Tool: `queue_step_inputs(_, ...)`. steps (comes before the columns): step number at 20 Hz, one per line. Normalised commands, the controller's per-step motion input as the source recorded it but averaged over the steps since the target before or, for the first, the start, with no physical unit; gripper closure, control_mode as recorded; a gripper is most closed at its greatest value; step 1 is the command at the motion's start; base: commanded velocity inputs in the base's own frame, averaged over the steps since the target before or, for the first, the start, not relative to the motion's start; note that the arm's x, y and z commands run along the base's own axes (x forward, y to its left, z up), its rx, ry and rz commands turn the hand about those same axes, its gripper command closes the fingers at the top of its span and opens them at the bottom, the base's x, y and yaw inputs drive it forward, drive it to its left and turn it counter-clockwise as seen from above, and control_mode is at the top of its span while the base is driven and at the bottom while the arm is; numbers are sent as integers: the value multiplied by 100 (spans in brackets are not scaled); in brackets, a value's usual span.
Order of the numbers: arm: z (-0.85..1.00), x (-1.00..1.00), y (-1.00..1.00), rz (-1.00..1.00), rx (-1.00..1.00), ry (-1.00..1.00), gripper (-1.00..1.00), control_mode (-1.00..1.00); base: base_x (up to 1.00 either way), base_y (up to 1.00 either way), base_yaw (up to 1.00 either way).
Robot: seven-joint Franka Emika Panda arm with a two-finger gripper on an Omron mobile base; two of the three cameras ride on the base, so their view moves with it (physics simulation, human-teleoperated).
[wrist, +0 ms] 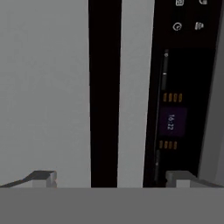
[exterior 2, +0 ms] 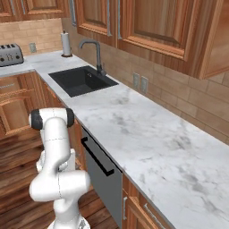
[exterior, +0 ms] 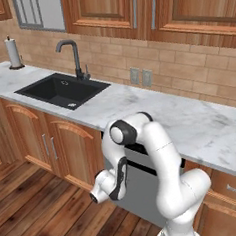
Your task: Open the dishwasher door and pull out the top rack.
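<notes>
Gripper [wrist: 109,177], seen along the hand view, with its jaws spread wide and nothing between them: one finger tip stands to either side of the long black bar handle [wrist: 105,92], so that the bar lies in the gap, ready to be closed upon. Whether the tips already reach past the bar or sit just short of it cannot be told. The hand is rolled, which is why the handle runs up the picture instead of across it.

Behind the handle lies the dishwasher door [wrist: 43,87], a flat grey panel, shut and flush with the cabinet fronts. Beside the bar runs the black control strip [wrist: 175,87], with small icons and a lit clock display. In the right base view the same door [exterior 2: 102,185] sits below the counter edge, its handle [exterior 2: 96,156] just under the top; in the left base view the arm [exterior: 158,157], folded low in front of the door [exterior: 141,193], hides most of it.

The top rack is inside the closed machine and cannot be seen; it can only be reached once the door is lowered. Judged from this layout, the opening step is about to begin and no part of the task is done.

Farther off: marble counter [exterior 2: 147,138], black sink [exterior: 62,90] with dark tap [exterior: 71,56], paper towel roll [exterior: 13,53], toaster [exterior 2: 10,54], wooden wall cabinets [exterior 2: 147,27].
</notes>
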Motion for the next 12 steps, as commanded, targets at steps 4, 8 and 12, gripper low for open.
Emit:
queue_step_inputs(4, -17, 43, 0, 0, 0, -1, -100, -100, 0, 0, 0)
queue_step_inputs(8, -20, 42, 0, 0, 0, 0, -100, -100, 0, 0, 0)
queue_step_inputs(12, -19, 36, 0, 0, 0, -1, -100, -100, 0, 0, 0)
